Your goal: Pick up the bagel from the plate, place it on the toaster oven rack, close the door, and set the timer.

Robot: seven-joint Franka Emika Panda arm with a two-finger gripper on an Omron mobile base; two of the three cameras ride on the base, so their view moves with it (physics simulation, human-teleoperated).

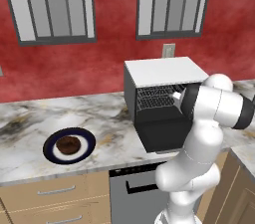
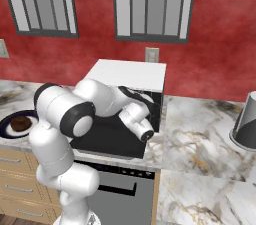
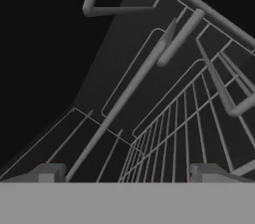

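At the toaster oven (image 1: 159, 101) mouth, the gripper (image 3: 127, 172) is seen with fingers spread apart, empty, aimed over the rack (image 3: 189, 118). The bagel (image 1: 67, 144) is left on the plate (image 1: 85, 154), well apart toward the arm's left; it is round, so no long axis matters.

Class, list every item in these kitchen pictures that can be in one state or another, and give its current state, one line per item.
toaster oven: open at the front, cavity exposed
door: folded down flat
rack: inside the cavity, bare
bagel: lying on the plate
plate: on the counter, holding the bagel
hand: open, empty, pointed at the rack
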